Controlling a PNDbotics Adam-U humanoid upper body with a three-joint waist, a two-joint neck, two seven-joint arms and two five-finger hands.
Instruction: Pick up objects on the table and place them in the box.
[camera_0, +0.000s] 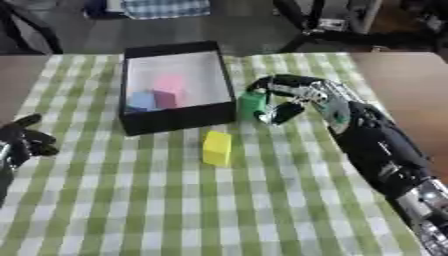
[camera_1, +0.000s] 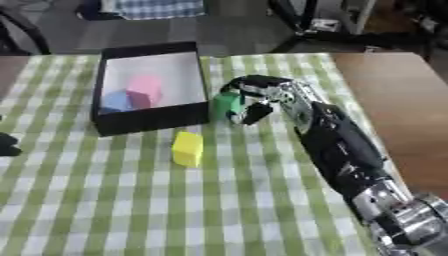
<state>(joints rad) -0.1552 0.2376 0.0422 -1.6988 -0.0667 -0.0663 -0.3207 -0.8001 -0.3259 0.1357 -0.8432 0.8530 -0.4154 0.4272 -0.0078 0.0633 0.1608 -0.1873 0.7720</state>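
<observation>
The robot's right hand (camera_0: 293, 97) is curling its fingers (camera_0: 262, 87) round a green block (camera_0: 252, 105) beside the black open box (camera_0: 179, 120); a yellow block (camera_0: 217, 147) is lying on the checked worktop (camera_0: 262, 200).

grey floor (camera_0: 236, 30), checked cloth (camera_0: 166, 7), dark stands (camera_0: 302, 20)

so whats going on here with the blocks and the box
The robot's right hand has its fingers curled round a green block, just beside the right wall of the black box. A pink block and a blue block already lie inside. A yellow block waits on the checked cloth in front of the box. The left hand rests idle at the left edge.
</observation>
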